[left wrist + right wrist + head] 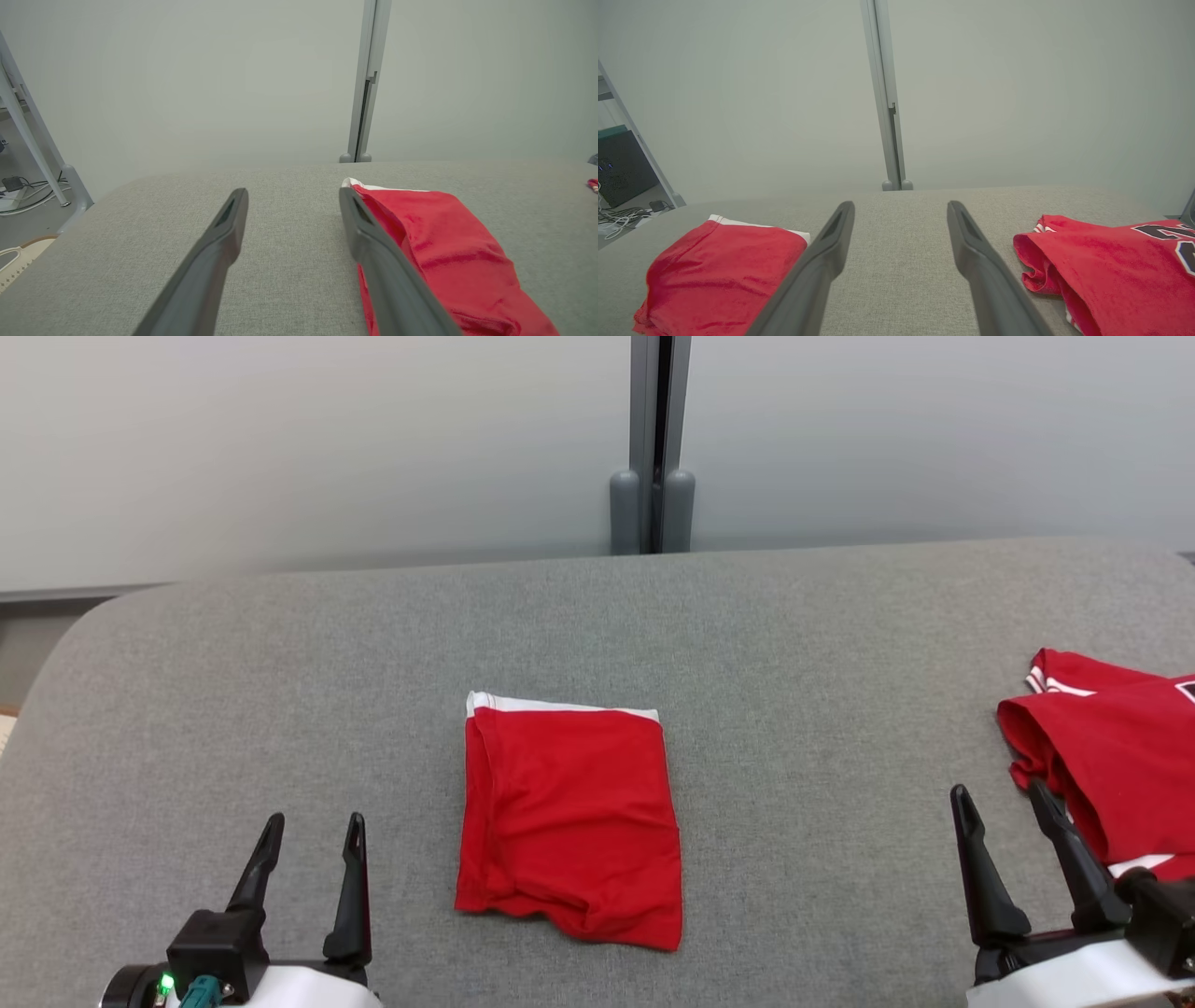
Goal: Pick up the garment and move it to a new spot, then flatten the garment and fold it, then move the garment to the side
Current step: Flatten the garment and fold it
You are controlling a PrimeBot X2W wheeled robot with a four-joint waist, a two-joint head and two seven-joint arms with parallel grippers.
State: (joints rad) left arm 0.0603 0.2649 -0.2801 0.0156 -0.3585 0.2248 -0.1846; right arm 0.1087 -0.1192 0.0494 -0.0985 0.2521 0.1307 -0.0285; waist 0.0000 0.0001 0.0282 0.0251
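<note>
Garment (569, 821) first, Sam: where is it lying?

Middle of the frame, Jo, flat on the grey surface (794, 644). It is a compact red rectangle with a white band along its upper edge, and nothing is touching it.

So which step are we at?

I'd judge the folding done, going by the stacked layers along its left side. What looks left is moving it to the side.

And the tools?

The left tool (315, 821) sits at the lower left, fingers spread wide with nothing between them. The right tool (1001, 793) at the lower right is just as wide apart and equally empty. Both are well apart from the garment.

What does the next move call for?

One tool has to reach in to an edge and pinch through every layer, or the fold will likely slip apart as it travels. A red jersey (1111, 756) already lies at the right edge of the frame, near the right tool, so the left side seems safer.

Any containers to report?

Nothing here serves as one. Both pieces of clothing lie straight on the surface.
</note>
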